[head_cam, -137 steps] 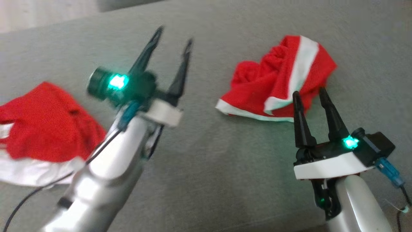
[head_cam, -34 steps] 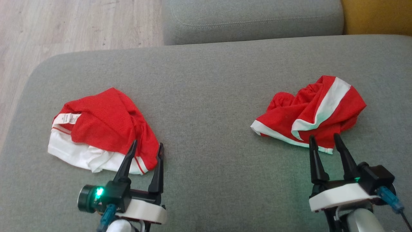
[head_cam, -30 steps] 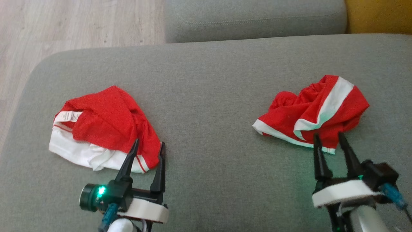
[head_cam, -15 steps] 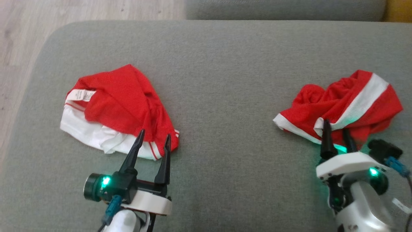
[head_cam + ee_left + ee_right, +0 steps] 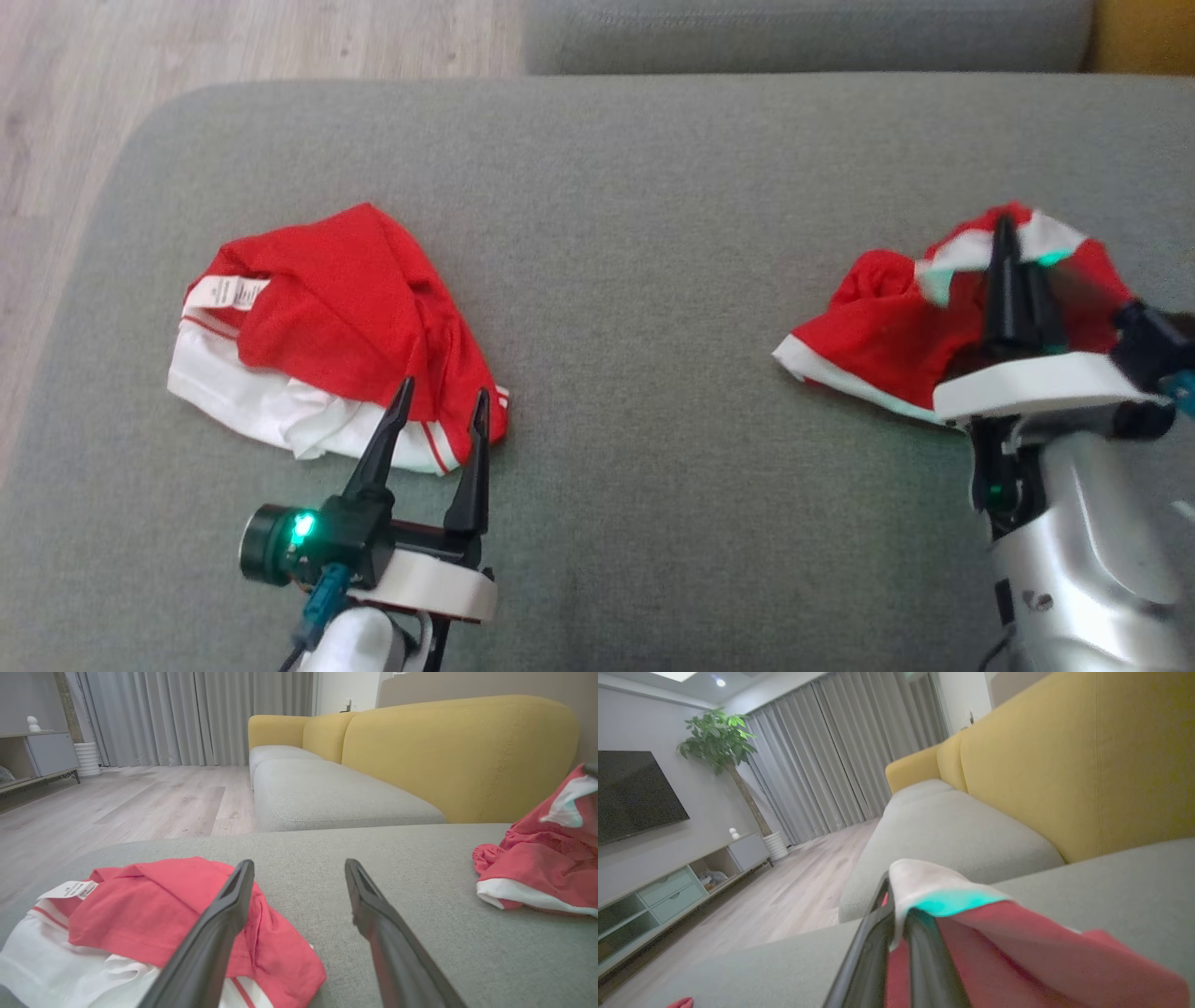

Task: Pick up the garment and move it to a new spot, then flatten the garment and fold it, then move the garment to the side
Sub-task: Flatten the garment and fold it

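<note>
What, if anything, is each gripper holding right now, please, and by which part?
The right gripper is shut on the right-hand red garment, pinching its white-banded edge. The left gripper is open and holds nothing, near the left-hand red-and-white garment.

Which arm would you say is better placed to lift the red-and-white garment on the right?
The right. The right gripper is shut on the white band of the right-hand garment. The left gripper stands open at the edge of the other garment, well across the cushion from it.

You've got a grey cushion (image 5: 635,233) carrying two things, well apart: a left garment (image 5: 336,317), nearer, and a right garment (image 5: 878,327).
</note>
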Motion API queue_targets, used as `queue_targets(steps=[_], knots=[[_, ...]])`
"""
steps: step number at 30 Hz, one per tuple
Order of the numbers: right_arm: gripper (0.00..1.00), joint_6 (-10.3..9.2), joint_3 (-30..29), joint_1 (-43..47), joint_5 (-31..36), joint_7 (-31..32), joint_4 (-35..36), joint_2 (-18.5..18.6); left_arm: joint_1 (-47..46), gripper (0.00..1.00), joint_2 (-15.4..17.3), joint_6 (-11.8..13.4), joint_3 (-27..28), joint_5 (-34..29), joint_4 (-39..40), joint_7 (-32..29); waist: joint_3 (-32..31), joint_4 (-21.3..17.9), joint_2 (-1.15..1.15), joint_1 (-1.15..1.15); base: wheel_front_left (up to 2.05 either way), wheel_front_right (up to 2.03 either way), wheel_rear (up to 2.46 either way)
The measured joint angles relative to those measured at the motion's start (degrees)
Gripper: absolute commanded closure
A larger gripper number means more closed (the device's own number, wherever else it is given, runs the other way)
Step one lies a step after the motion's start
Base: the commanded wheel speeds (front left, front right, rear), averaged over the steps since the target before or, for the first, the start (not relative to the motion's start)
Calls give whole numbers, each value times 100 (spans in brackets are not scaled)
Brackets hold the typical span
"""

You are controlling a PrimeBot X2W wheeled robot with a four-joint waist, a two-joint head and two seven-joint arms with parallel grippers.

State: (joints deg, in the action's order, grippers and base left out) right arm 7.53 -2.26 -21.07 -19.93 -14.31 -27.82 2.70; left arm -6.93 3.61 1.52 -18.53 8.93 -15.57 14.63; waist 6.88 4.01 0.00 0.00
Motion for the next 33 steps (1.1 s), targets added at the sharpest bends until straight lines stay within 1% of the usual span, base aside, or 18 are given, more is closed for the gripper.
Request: queue_targets(steps=[3, 6, 8, 11, 15, 19, 21, 23, 26, 28, 30, 32, 33], knots=[[100, 0, 54, 65, 124, -5, 545, 0, 8, 0, -21, 0, 0, 0, -1, 0, -118, -43, 0, -1, 0, 0, 0], [100, 0, 256, 25, 425, 9, 882, 7, 13, 0, -35, 5, 1, 0, -3, 0, -241, -62, 0, -1, 0, 0, 0], [100, 0, 449, -148, 511, 194, 1001, 7, 27, 0, -36, 5, 2, 0, -2, 0, -310, -56, 0, -1, 0, 0, 0], [100, 0, 840, -741, 536, 517, 1140, 25, 42, 0, -44, 9, 2, 21, -3, 0, -397, 9, 0, -1, 0, 0, 0], [100, 0, 1402, -1740, 214, 776, 1247, 27, 148, 0, -45, 49, 18, 24, -2, 0, -532, 110, 0, 0, 0, 0, 0], [100, 0, 1577, -2377, -108, 889, 1268, 31, 381, 0, -45, 57, 52, 66, -3, 0, -649, 146, 0, -1, 0, 0, 0], [100, 0, 1508, -2480, -201, 1002, 1223, 32, 404, 0, -45, 56, 70, 66, -5, 0, -668, 142, 0, -1, 0, 0, 0], [100, 0, 1336, -2448, -116, 1127, 1194, 41, 397, 0, -45, 54, 91, 58, 1, 0, -659, 156, 0, -1, 0, 0, 0], [100, 0, 1024, -2136, 64, 1356, 1202, 183, 396, 0, -46, 45, 104, 56, 11, 0, -597, 196, 0, -1, 0, 0, 0], [100, 0, 731, -1744, 155, 1450, 1166, 385, 377, 0, -47, 42, 108, 30, 31, 0, -529, 229, 0, -1, 0, 0, 0], [100, 0, 378, -1345, 269, 1544, 938, 690, 360, 0, -47, 41, 108, -10, 56, 0, -443, 257, 0, 0, 0, 0, 0], [100, 0, -19, -1101, 414, 1593, 511, 979, 337, 0, -45, 23, 115, -44, 64, 0, -337, 266, 0, 0, 0, 0, 0], [97, 0, -223, -1089, 581, 1593, 209, 1114, 316, 0, -40, -4, 121, -44, 60, 0, -279, 262, 0, 0, 0, 0, 0]])
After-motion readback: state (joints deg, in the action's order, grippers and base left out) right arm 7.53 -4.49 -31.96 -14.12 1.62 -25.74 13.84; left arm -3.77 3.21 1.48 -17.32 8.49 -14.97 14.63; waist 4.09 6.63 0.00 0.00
